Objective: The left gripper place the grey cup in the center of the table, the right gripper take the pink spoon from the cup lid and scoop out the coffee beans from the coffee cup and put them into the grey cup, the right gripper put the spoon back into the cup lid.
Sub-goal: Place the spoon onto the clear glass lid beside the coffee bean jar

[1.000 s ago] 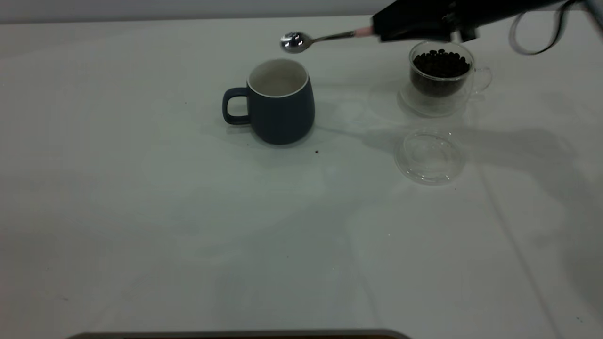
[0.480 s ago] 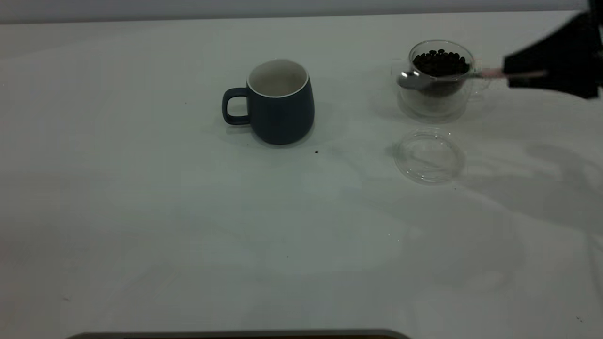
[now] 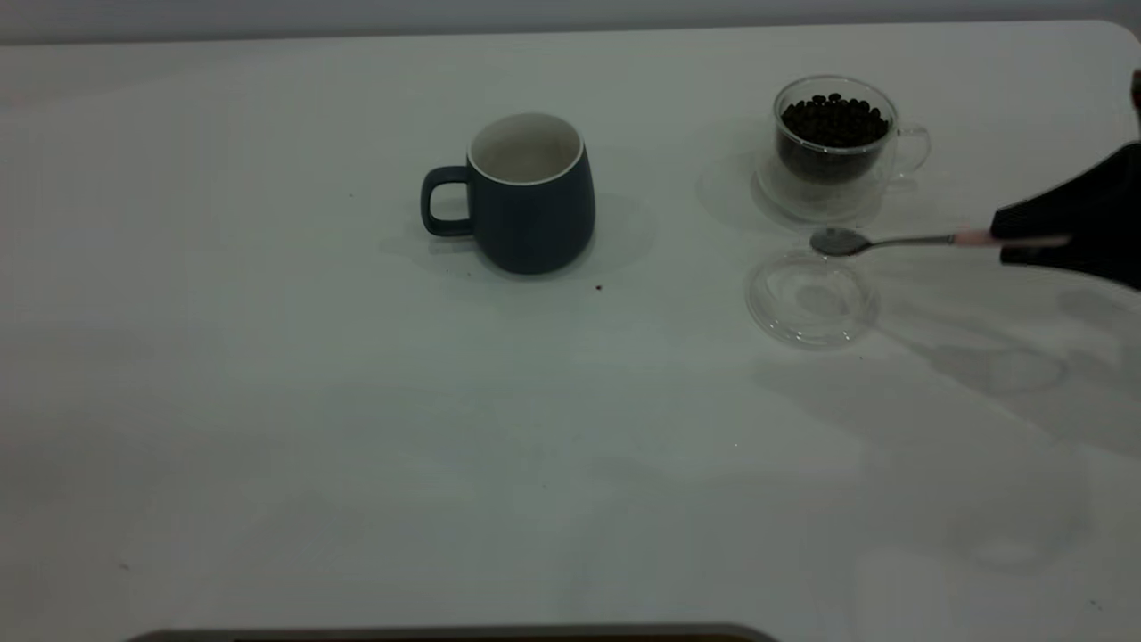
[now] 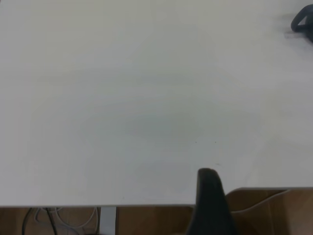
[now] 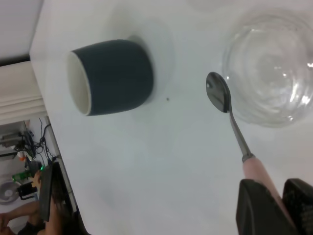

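Observation:
The grey cup (image 3: pixel 535 214) stands upright near the table's middle, handle to the left; its side also shows in the right wrist view (image 5: pixel 115 76). At the right, the clear coffee cup (image 3: pixel 833 147) holds coffee beans (image 3: pixel 833 120). Just in front of it lies the transparent cup lid (image 3: pixel 811 299) (image 5: pixel 269 73). My right gripper (image 3: pixel 1003 238) (image 5: pixel 279 196) is shut on the pink handle of the pink spoon (image 3: pixel 891 241) (image 5: pixel 230 112). The spoon is held level, its empty metal bowl hovering over the lid's far rim. My left gripper (image 4: pixel 208 200) is parked beyond the table's edge.
The white table (image 3: pixel 357 428) stretches wide to the left and front of the grey cup. A tiny dark speck (image 3: pixel 598 287) lies in front of the cup. Beyond the table's edge the left wrist view shows a wooden floor (image 4: pixel 274 210).
The right gripper carried the spoon from above the grey cup rightwards past the coffee cup, then down and forward to the cup lid. Cups and lid stayed put.

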You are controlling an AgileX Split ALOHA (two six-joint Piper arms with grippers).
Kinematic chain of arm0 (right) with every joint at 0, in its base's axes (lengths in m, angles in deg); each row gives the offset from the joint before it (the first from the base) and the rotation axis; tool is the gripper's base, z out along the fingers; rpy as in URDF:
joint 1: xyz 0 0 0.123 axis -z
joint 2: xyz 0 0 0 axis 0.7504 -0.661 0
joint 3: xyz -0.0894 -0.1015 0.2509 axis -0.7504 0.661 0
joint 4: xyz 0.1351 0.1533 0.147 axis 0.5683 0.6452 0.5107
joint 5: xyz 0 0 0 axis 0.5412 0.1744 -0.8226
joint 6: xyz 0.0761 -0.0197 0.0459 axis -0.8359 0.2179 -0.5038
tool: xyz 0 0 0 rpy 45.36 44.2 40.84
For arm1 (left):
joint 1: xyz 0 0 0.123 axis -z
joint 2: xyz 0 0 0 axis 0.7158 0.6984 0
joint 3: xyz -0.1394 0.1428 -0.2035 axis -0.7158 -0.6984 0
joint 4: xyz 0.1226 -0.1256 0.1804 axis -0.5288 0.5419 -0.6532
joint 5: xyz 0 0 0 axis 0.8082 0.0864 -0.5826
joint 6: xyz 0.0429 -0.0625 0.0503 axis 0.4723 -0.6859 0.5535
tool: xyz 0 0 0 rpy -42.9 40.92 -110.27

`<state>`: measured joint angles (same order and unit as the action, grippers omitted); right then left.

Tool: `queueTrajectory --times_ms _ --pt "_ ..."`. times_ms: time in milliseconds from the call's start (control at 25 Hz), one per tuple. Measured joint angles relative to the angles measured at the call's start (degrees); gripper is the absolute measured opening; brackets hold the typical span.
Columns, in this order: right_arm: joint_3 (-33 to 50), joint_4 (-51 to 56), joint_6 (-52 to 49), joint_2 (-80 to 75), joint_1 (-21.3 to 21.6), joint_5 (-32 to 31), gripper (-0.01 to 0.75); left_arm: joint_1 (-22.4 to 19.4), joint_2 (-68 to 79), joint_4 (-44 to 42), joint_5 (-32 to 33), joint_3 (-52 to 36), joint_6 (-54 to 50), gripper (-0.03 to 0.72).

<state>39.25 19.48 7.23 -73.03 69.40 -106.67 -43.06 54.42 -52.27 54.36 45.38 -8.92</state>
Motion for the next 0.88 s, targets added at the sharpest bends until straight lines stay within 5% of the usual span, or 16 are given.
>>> queueTrajectory --times_ms 880 --pt "-11.11 0.86 4.24 -15.64 -0.05 -4.69 0.108 0.0 0.0 0.0 0.0 0.0 0.06 0.586"
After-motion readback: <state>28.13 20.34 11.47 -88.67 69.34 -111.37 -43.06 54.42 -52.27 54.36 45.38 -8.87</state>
